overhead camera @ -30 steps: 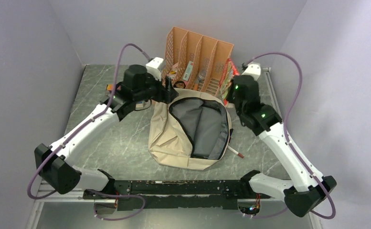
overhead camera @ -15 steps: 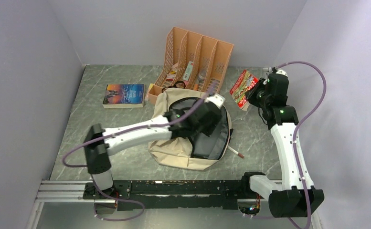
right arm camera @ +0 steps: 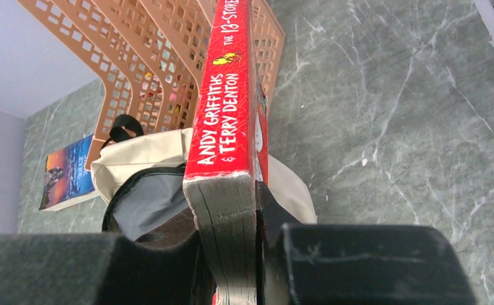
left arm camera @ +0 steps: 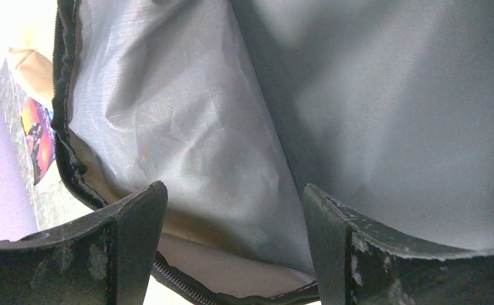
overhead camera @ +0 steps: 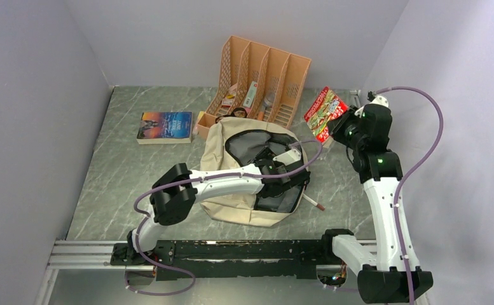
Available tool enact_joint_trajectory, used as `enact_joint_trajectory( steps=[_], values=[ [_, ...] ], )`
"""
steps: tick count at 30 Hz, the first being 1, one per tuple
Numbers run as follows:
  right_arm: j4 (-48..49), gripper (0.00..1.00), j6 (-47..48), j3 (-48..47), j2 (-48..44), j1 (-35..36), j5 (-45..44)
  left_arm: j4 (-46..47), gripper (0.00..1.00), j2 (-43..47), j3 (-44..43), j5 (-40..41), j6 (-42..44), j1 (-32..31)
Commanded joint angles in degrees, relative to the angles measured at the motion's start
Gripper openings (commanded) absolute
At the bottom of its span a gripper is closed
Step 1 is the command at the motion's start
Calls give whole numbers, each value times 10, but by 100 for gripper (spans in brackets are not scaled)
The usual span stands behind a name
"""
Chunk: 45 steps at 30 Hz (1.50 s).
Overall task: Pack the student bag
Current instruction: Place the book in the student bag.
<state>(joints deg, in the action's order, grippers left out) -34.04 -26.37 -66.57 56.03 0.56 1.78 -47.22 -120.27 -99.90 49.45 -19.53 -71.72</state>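
The beige student bag (overhead camera: 226, 190) lies open in the middle of the table, its grey lining (overhead camera: 247, 145) facing up. My left gripper (overhead camera: 288, 179) reaches into the bag's mouth; its jaws stand open and empty over the grey lining (left arm camera: 187, 127), with the zipper edge (left arm camera: 72, 165) at the left. My right gripper (overhead camera: 341, 127) is shut on a red paperback book (overhead camera: 323, 112), held up above the table at the back right. In the right wrist view the book (right arm camera: 226, 114) stands on edge between the fingers, with the bag (right arm camera: 142, 190) beyond it.
An orange file organizer (overhead camera: 263, 76) with small items stands at the back, behind the bag. A blue-covered book (overhead camera: 164, 126) lies at the back left. A pen (overhead camera: 313, 202) lies by the bag's right side. Walls close in on the left, the right and the back.
My left arm has swung further right and down into the bag's opening. My right gripper has moved the red book a little further right.
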Motion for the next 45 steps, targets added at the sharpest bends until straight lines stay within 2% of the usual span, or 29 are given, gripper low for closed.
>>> enact_joint_trajectory(
  steps=[1, 9, 12, 14, 18, 22, 28, 33, 40, 45],
  values=[
    [37, 0, -2, 6, -12, -4, 8, -7, 82, -10, -13, 44, -5, -1],
    [36, 0, -2, 7, -17, -4, 12, 0, 82, -45, -5, 49, -5, 0],
    [35, 0, -3, 8, -23, -4, 11, 8, 77, -52, -3, 53, 0, 0],
    [33, 0, -2, 8, -29, -4, 6, -1, 66, -59, -11, 63, 4, 2],
    [14, 0, 6, -12, -35, -4, -13, 16, 31, -36, 0, 77, 26, 4],
    [-12, 0, 16, -39, -45, -4, -2, 31, 6, 10, 7, 61, 36, 8],
    [-74, 0, 34, -72, -49, -4, 75, 52, 5, 102, 24, -5, 39, 42],
    [-75, 0, 40, -59, -59, -3, 179, 106, 5, 186, 75, -52, 53, 65],
    [-70, 0, -4, -11, -37, -4, 364, 100, 5, 209, 89, -54, 39, 86],
    [-127, 0, 12, -4, -28, -4, 374, 111, 5, 214, 102, -64, 26, 89]
  ],
)
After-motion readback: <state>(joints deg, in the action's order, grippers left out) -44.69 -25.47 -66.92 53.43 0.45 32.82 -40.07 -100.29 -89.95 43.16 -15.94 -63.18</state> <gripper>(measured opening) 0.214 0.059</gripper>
